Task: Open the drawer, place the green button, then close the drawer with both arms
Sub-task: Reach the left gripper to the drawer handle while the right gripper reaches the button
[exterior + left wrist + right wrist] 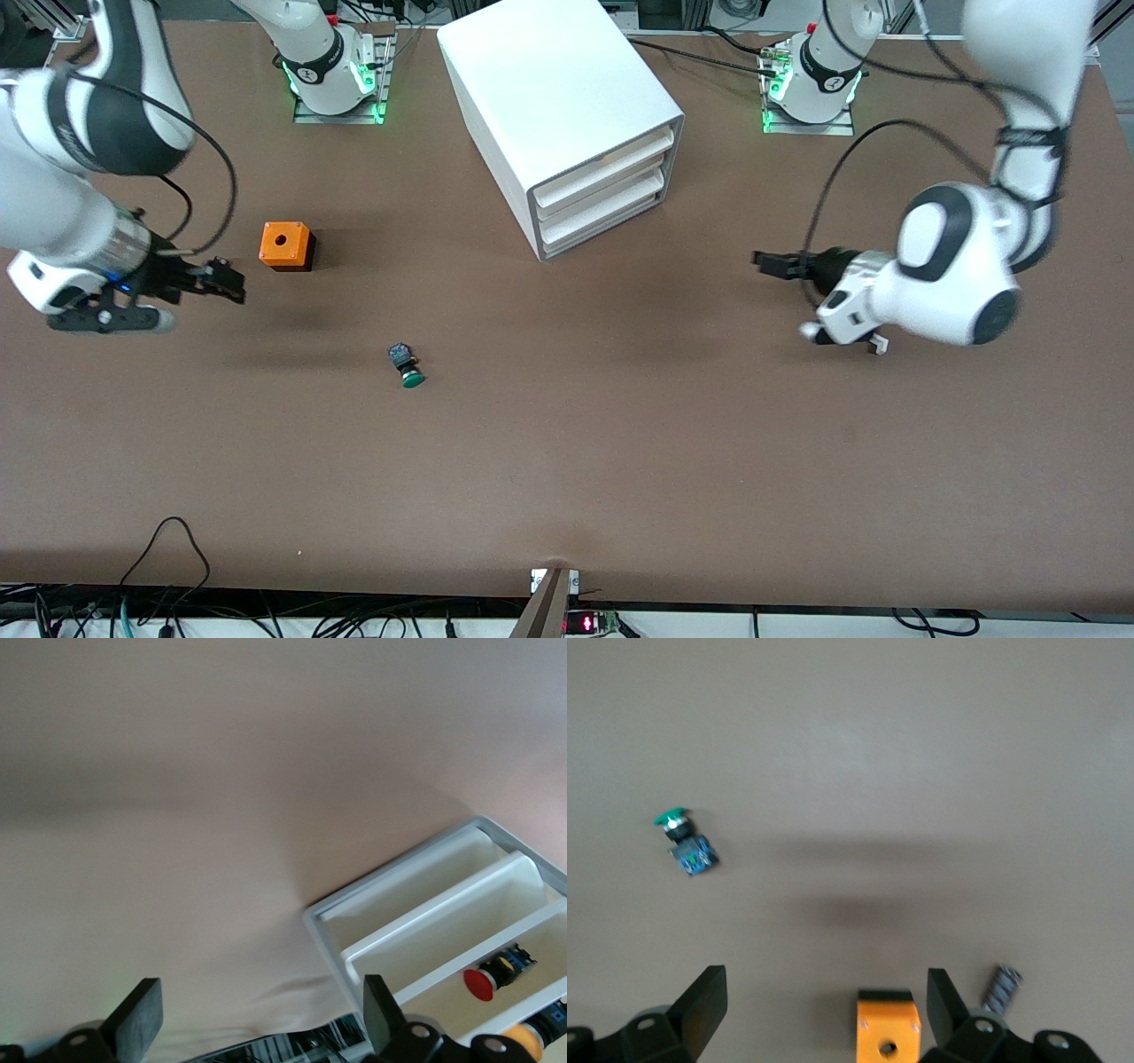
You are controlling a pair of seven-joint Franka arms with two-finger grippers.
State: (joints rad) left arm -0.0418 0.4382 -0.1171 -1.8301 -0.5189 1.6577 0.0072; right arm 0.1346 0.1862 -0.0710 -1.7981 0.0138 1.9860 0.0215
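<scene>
Orange cube [286, 244] (round hole in its top) on the brown table [620, 443], toward the right arm's end

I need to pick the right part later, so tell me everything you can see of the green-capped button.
The button is a small push button with a round green cap and a black-and-blue body that looks like plastic. It lies on its side on the brown table, cap toward the front camera, nearer that camera than the orange cube. Nothing touches it but the table.
</scene>
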